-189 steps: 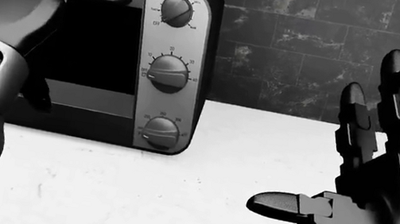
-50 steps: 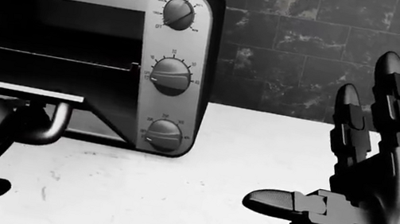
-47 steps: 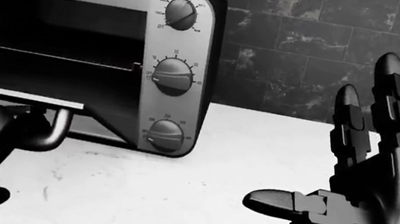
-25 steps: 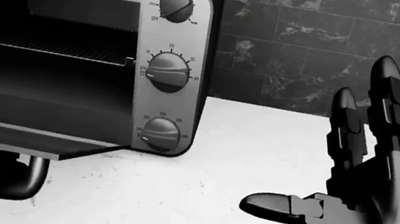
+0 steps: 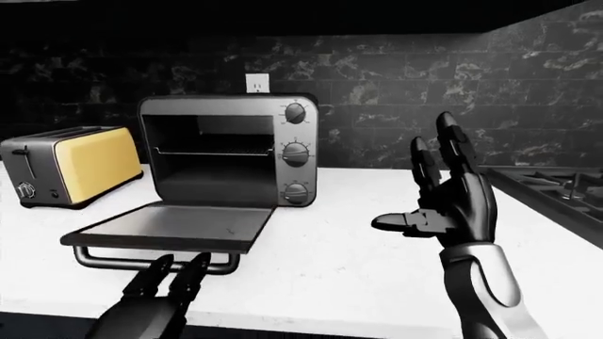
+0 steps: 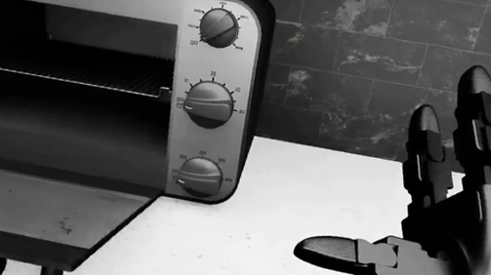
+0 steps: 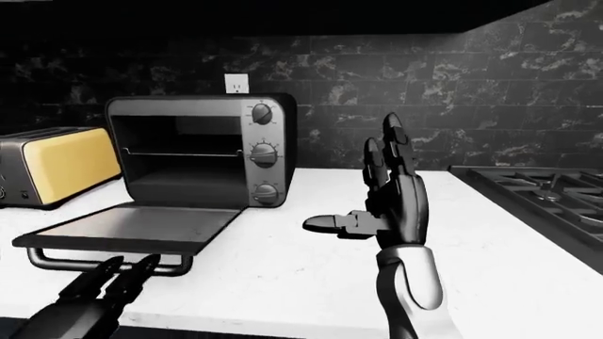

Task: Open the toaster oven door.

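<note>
The toaster oven (image 5: 300,127) stands on the white counter with three knobs on its right panel. Its door (image 5: 179,226) lies folded down flat, and the dark inside with a wire rack (image 5: 212,151) shows. The door's handle bar (image 5: 113,263) runs along the low edge. My left hand (image 5: 174,275) is open at the bottom left of the left-eye view, fingers straight, just below the handle bar and not round it. My right hand (image 5: 443,194) is open and empty, raised to the right of the oven, fingers spread upward.
A yellow toaster (image 5: 66,164) stands left of the oven. A wall outlet (image 5: 254,83) sits on the dark tiled wall above the oven. A stove top (image 7: 546,191) lies at the right. The counter's near edge (image 5: 358,328) runs along the bottom.
The door has gone from shut to fully folded down. My left hand held the handle and pulled it down, and now has let go. The view shifted a little. My right hand has stayed.
</note>
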### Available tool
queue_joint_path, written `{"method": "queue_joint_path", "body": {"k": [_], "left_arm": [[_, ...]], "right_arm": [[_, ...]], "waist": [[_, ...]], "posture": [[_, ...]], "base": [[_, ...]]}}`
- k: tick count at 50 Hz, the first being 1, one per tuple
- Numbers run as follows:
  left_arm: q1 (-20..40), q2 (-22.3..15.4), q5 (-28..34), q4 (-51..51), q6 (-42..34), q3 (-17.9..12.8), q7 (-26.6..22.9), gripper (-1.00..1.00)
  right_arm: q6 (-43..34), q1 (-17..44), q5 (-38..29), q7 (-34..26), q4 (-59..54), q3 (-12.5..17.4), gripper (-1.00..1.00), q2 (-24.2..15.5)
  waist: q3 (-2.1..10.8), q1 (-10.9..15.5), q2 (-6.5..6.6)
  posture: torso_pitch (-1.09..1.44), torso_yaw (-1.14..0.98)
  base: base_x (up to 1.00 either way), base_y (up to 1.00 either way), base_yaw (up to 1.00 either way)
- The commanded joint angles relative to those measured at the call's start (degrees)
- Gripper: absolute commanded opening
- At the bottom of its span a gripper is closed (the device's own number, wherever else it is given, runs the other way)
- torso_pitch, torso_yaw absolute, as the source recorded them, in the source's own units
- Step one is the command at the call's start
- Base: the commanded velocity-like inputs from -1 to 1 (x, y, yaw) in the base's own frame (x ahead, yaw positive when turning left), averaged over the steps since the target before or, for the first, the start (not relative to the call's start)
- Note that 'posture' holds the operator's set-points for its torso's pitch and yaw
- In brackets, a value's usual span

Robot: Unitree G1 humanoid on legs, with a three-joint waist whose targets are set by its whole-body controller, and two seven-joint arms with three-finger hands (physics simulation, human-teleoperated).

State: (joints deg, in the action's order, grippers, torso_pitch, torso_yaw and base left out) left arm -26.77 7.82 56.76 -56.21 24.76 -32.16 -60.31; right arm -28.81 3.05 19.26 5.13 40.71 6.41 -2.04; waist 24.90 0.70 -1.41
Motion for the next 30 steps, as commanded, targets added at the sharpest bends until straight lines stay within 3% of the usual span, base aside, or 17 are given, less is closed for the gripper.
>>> {"method": "queue_joint_path", "body": {"k": [1, 8, 14, 30], "left_arm": [[0.3, 1.2, -2.5, -1.1, 4.8, -1.1, 1.5, 0.93], [-0.6, 4.6, -8.5, -0.2, 11.3, -9.0, -0.9, 0.95], [-0.6, 7.3, -11.5, 1.1, 16.4, -13.7, -2.8, 0.94], [0.4, 9.2, -13.3, 2.2, 20.4, -16.7, -4.9, 0.94]], "right_arm": [[0.9, 1.5, 0.2, 0.0, 1.6, 0.2, 1.00, -0.2], [0.4, 1.4, 0.4, 0.3, 2.2, 0.3, 1.00, -0.2], [0.2, 1.4, 0.4, 0.4, 2.5, 0.3, 1.00, -0.2], [0.5, 1.2, 0.3, 0.3, 2.3, 0.2, 1.00, -0.2]], "waist": [[-0.88, -0.1, 0.11], [-1.03, -0.2, 0.10], [-0.96, -0.3, 0.32], [-0.84, -0.7, 0.57]], "posture": [[-0.63, 0.00], [-0.63, 0.00], [-0.63, 0.00], [-0.63, 0.00]], "base": [[0.00, 0.00, 0.00], [0.00, 0.00, 0.00], [0.00, 0.00, 0.00], [0.00, 0.00, 0.00]]}}
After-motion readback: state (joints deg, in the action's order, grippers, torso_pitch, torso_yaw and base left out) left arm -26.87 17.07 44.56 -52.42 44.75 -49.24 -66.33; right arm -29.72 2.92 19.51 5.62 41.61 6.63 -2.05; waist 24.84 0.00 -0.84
